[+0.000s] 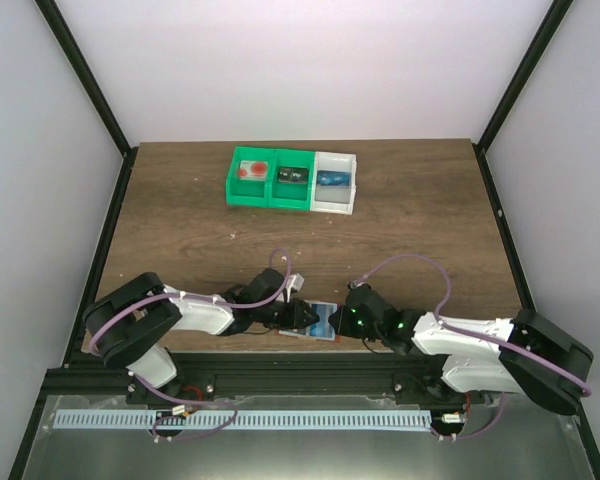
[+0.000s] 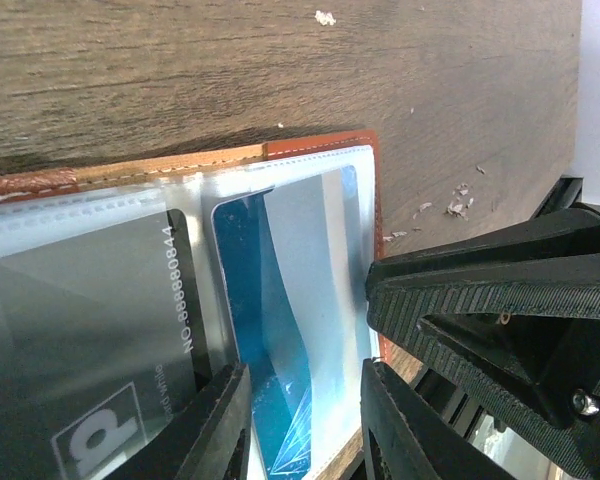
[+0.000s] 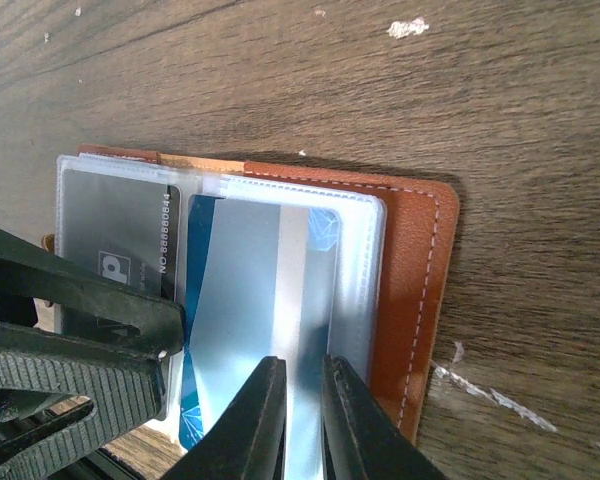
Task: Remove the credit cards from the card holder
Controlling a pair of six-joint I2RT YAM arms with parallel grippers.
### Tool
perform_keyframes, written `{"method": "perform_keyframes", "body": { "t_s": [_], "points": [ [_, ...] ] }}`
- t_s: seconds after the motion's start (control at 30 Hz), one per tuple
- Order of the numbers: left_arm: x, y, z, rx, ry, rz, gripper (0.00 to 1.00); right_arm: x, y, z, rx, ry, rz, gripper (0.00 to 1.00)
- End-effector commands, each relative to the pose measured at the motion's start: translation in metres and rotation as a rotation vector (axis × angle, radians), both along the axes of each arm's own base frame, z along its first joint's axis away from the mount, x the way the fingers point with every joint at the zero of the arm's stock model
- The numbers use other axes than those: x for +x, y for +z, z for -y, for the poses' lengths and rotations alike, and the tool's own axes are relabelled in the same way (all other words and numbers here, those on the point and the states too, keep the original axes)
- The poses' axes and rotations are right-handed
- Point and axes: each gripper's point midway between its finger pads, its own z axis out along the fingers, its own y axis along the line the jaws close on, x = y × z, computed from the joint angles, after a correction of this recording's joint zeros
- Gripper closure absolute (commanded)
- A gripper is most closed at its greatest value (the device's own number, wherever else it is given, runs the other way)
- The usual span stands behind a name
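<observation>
The card holder (image 3: 415, 270) lies open near the table's front edge (image 1: 307, 337), orange-brown outside with clear sleeves inside. A blue and white credit card (image 3: 250, 280) sits skewed in the right sleeve, its near end poking out. A grey card (image 3: 115, 240) fills the left sleeve. My right gripper (image 3: 300, 365) has its jaws almost closed on the blue card's near end. My left gripper (image 2: 305, 378) is open, its fingers straddling the blue card (image 2: 280, 280) above the holder (image 2: 320, 142). From above, the left gripper (image 1: 300, 318) and the right gripper (image 1: 344, 322) meet over the holder.
A row of bins stands at the back of the table, two green (image 1: 270, 180) and one white (image 1: 335, 182), each holding a small item. Pale crumbs (image 3: 480, 392) lie on the wood to the right of the holder. The black frame rail (image 1: 300, 372) runs just below it.
</observation>
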Motion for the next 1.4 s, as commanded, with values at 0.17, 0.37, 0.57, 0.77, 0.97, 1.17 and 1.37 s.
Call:
{"method": "perform_keyframes", "body": {
  "t_s": [0.17,0.37,0.57,0.77,0.97,1.17,1.37],
  "points": [
    [-0.001,-0.002,-0.005,0.071,-0.007,0.017,0.61,-0.007,-0.01,0.007,-0.037,0.005,-0.03,0.87],
    [-0.005,0.002,-0.008,0.041,0.001,0.015,0.6,-0.009,-0.013,0.007,-0.028,0.003,-0.034,0.88],
    [-0.009,-0.005,-0.005,0.022,-0.004,-0.022,0.61,-0.008,-0.011,0.007,-0.022,0.004,-0.029,0.88],
    [-0.006,-0.006,-0.004,0.039,-0.001,-0.005,0.61,-0.009,-0.011,0.008,-0.013,0.002,-0.028,0.88],
    [-0.009,-0.004,0.002,0.005,-0.013,-0.02,0.63,-0.01,-0.011,0.007,-0.003,0.005,-0.029,0.88],
    [-0.009,0.001,0.002,-0.009,-0.011,-0.009,0.74,-0.01,-0.011,0.006,0.0,0.007,-0.029,0.88],
    [-0.011,0.0,0.0,-0.017,-0.007,-0.014,0.96,-0.011,-0.016,0.011,-0.013,-0.008,-0.038,0.89]
  ]
}}
